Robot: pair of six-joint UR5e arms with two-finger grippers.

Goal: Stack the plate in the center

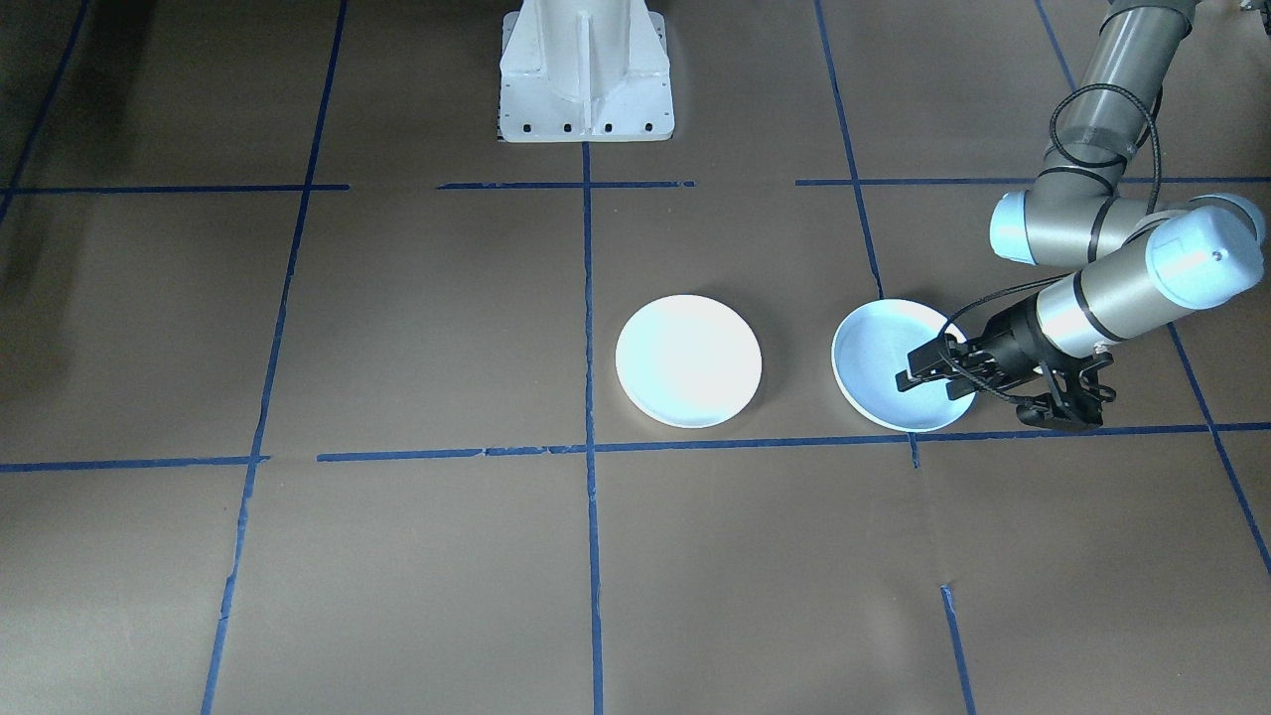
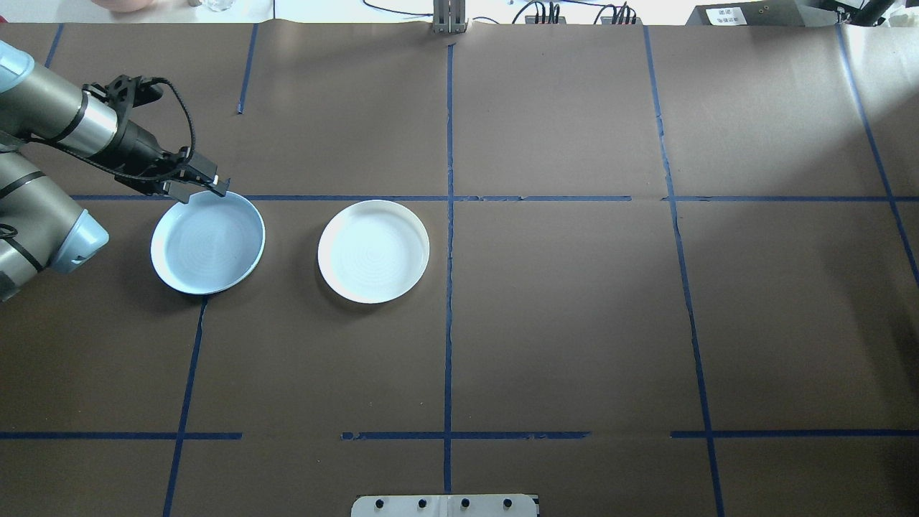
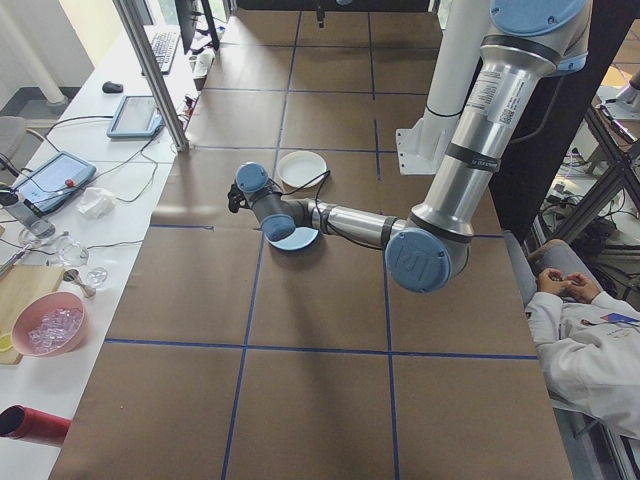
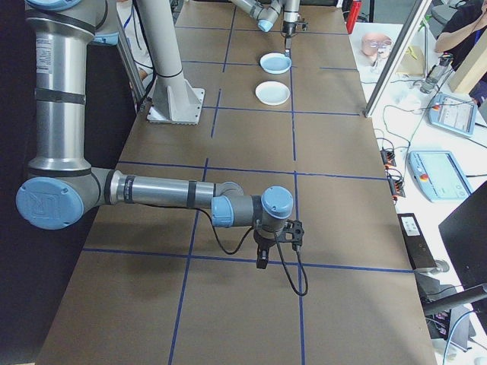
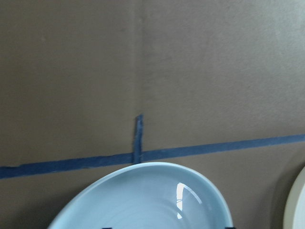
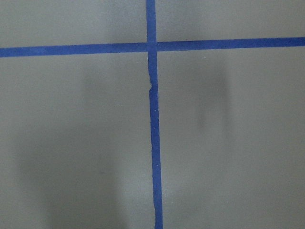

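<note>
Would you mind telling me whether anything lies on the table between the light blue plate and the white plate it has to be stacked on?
Nothing visible does. Between the light blue plate at the left gripper and the white plate there is only bare brown table.

Light is even and fairly bright, strongest along the table's (image 2: pixel 574 323) far edge in the overhead view. Soft shadows lie under both plates. A small glare spot sits on the blue plate (image 5: pixel 157 200) just ahead of the fingers. Wrist views look slightly soft.
</note>
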